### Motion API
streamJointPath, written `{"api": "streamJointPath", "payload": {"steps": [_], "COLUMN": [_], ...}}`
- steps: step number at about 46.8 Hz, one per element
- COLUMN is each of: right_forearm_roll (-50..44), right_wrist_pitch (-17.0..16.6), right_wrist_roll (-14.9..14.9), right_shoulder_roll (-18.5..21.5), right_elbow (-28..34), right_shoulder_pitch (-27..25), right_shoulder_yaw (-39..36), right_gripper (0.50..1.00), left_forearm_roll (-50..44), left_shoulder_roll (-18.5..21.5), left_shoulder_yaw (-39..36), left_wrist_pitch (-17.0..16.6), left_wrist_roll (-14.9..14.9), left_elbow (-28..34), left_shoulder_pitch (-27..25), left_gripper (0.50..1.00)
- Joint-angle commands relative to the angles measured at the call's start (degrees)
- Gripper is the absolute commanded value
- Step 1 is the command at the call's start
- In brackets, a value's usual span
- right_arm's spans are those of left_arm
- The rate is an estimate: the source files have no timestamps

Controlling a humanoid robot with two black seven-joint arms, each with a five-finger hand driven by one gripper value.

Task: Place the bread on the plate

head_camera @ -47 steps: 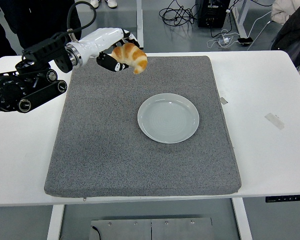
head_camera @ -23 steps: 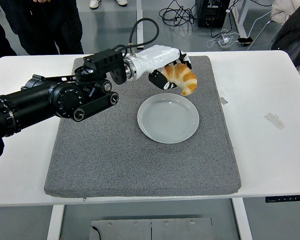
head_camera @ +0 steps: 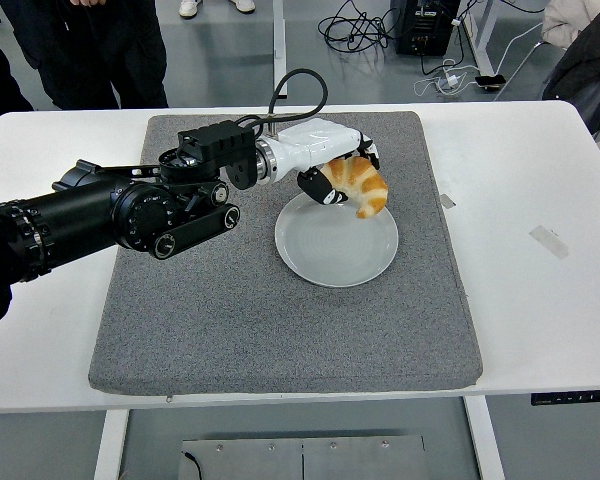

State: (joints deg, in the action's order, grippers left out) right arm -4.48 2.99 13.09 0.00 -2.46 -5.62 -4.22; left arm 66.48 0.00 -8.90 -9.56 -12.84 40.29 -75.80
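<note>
Gripping a golden-brown, crescent-shaped croissant with paler ridges (head_camera: 361, 186), the left robot hand (head_camera: 332, 172) has its fingers closed around the pastry's upper end. Bread hangs tip-down above the far rim of a round pale grey plate (head_camera: 332, 255), whose dish holds nothing. Plate lies on a grey foam mat (head_camera: 210, 310) covering the white counter (head_camera: 540, 300).

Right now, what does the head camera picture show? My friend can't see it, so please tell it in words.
The robot's left hand holds a croissant over the far edge of a pale plate. The plate sits on a gray mat on a white table, and a person stands at the far side.
</note>
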Motion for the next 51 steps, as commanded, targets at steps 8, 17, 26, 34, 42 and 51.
{"api": "streamJointPath", "payload": {"steps": [8,17,26,34,42,51], "right_forearm_roll": [0.0,0.0,0.0,0.0,0.0,0.0], "right_wrist_pitch": [0.0,0.0,0.0,0.0,0.0,0.0], "right_wrist_roll": [0.01,0.01,0.01,0.01,0.01,0.01], "right_shoulder_roll": [0.0,0.0,0.0,0.0,0.0,0.0], "right_elbow": [0.0,0.0,0.0,-0.01,0.0,0.0], "right_shoulder_pitch": [0.0,0.0,0.0,0.0,0.0,0.0], "right_shoulder_yaw": [0.0,0.0,0.0,0.0,0.0,0.0], "right_gripper": [1.0,1.0,1.0,1.0,1.0,1.0], "left_forearm_roll": [0.14,0.4,0.75,0.84,0.93,0.93], "left_shoulder_roll": [0.0,0.0,0.0,0.0,0.0,0.0], "left_shoulder_yaw": [-2.26,-3.49,-3.75,-3.75,-3.75,-3.75], "left_wrist_pitch": [-0.37,-1.16,-1.78,-1.86,-1.86,-1.78], "left_wrist_roll": [-0.26,-0.26,-0.26,-0.35,-0.96,-1.32], "left_elbow": [-1.35,-2.14,-2.58,-2.93,-2.93,-2.93], "left_shoulder_pitch": [2.05,3.9,5.13,5.83,5.92,6.01], "left_gripper": [0.5,0.5,0.5,0.5,0.5,0.5]}}
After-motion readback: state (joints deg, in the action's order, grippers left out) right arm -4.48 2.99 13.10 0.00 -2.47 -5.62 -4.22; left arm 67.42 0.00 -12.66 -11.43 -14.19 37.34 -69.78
